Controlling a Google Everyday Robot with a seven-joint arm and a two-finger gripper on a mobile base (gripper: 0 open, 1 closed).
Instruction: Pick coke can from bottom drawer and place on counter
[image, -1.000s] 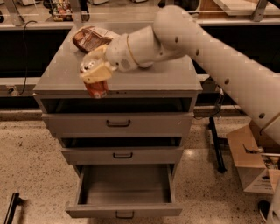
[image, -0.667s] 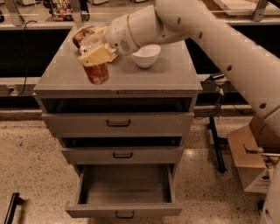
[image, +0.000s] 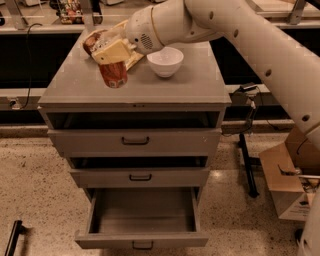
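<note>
The red-orange coke can (image: 114, 75) is held in the air over the left middle of the grey counter (image: 190, 89). Its base is clear of the surface. My gripper (image: 113, 54) comes in from the right, sits over the can's top and is shut on it. Its cream fingers (image: 111, 50) hide the silver lid. The bottom drawer (image: 142, 241) is pulled out wide below, and its inside shows nothing in it.
A white bowl (image: 165, 61) stands on the counter just right of the can. A brown snack bag (image: 94, 40) lies behind the can, partly hidden by the gripper. The two upper drawers are slightly ajar. A cardboard box (image: 290, 182) stands on the floor at the right.
The gripper carried the can from the counter's front left edge a little back and to the right, towards the bowl. The drawers have not moved.
</note>
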